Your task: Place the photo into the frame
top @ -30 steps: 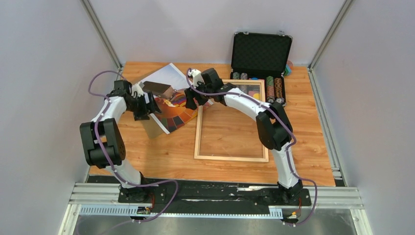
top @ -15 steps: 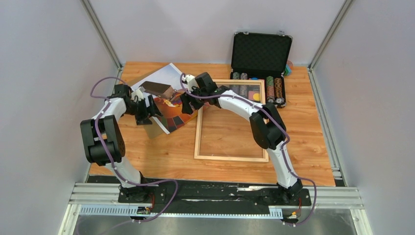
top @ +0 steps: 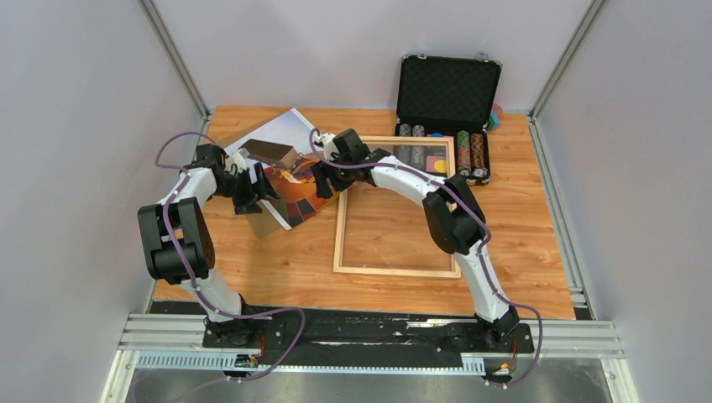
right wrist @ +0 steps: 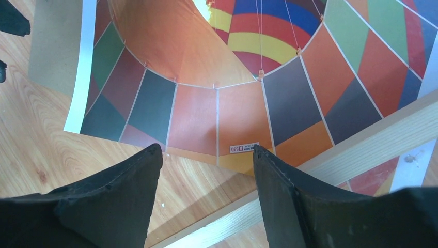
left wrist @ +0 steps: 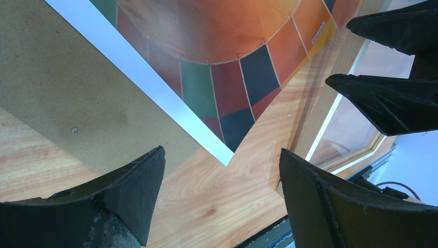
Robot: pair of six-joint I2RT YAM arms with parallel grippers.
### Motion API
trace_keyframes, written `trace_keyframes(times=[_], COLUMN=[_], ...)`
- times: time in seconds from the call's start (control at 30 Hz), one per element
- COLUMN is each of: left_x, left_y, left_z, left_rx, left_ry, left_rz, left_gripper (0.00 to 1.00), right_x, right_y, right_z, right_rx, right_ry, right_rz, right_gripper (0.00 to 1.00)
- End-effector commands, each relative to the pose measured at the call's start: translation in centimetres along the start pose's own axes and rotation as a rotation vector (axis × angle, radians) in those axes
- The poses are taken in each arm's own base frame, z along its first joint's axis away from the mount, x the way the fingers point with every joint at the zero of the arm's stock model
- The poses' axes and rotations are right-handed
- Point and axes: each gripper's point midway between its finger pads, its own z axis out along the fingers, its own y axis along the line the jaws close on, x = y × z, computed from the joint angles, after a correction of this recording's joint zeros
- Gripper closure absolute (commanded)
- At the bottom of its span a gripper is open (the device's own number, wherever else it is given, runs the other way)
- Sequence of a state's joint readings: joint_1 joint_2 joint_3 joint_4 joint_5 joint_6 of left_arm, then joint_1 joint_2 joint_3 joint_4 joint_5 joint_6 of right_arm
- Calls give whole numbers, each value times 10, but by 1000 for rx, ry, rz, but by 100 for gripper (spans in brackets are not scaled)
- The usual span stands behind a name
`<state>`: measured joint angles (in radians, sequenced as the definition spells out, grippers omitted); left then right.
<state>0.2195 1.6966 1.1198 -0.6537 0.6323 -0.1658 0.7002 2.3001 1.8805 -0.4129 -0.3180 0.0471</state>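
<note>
Currently nothing is held: right fingers (top: pixel 323 181) and left fingers (top: pixel 250 193) are spread apart, approx. over the photo (top: pixel 294 201), which lies between and beneath them, corner meeting the frame (top: pixel 339 239). One edge should be pinched low, w/o creasing, then slid across.

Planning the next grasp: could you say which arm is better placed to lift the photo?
Probably right: the right gripper hangs open over the photo where it meets the frame; the left gripper is at its outer corner.

Both arms fwd; L gripper (left wrist: pixel 222 155), R gripper (right wrist: pixel 206 150) jaws wide, prob. empty.
</note>
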Motion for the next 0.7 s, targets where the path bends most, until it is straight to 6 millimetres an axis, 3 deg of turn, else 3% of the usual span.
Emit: trace_keyframes(times=[0.0,0.33,0.67], left_x=[-8,-8,-9], left_y=[-7,-11,-13], left_z=[-10,-12,-16], left_rx=[28,39,39], left_ry=[-47,-51,-64], left_rz=[32,38,48], left_gripper=[12,12,12], right_x=[-4,9,8], right_y=[-6,-25,-26], right_z=[-11,-33,-57], right_rx=[81,206,244], right_ry=[8,53,45], right_rz=[24,-3,-18], right_gripper=[33,32,32])
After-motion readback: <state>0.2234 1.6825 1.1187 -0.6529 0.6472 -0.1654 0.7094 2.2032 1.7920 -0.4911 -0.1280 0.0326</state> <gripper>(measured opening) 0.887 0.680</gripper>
